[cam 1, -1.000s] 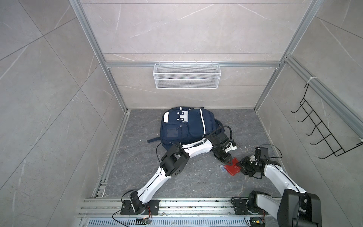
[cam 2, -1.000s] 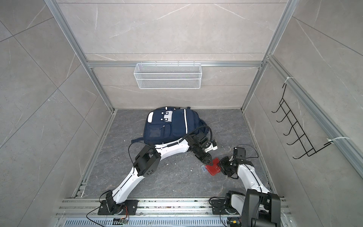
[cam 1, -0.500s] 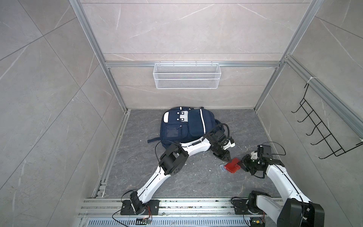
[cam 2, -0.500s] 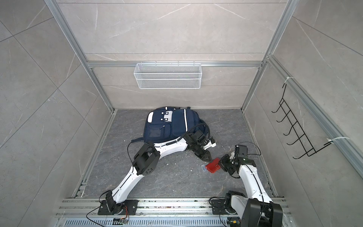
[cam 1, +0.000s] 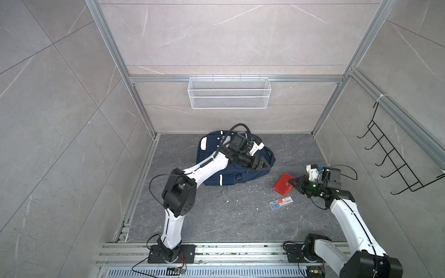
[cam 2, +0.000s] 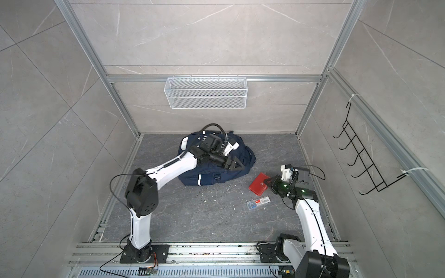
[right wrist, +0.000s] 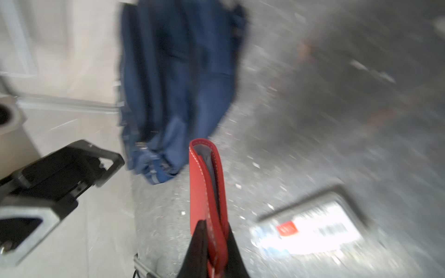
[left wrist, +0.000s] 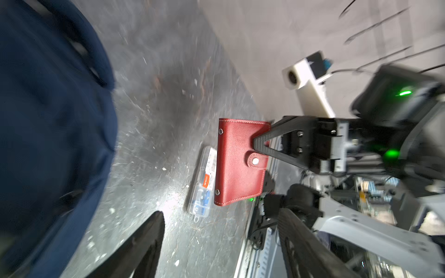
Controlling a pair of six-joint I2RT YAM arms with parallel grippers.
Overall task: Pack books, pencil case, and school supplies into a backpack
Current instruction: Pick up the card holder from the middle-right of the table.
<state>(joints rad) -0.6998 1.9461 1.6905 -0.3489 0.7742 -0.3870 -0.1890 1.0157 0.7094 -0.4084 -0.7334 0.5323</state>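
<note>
Red leather-look, the red case (cam 1: 283,184) is pinched in my right claw (cam 1: 294,184), which is closed on the edge next to the snap strap. The wrist views show it held on edge and, as far as I can judge, lifted off the floor (cam 1: 216,216). It is beside the backpack (cam 1: 231,179), apart from it, on the side my right arm reaches from. The clear box (cam 1: 281,204) lies flat on the floor, farther out from the backpack than the case. My left claw (cam 1: 262,165) hovers over the backpack's edge nearest the case, jaws wide, holding nothing. Books and pencil case I cannot see.

Risks, as I judge them: my hold is on 1 edge only, so the case could pivot or slip out on the way over. I see no open mouth on the backpack. With no fabric in my left claw, the case may butt against cloth and drop beside the backpack. My 2 claws are near each other there and could clash. The box is thin and easily knocked away from the backpack.
</note>
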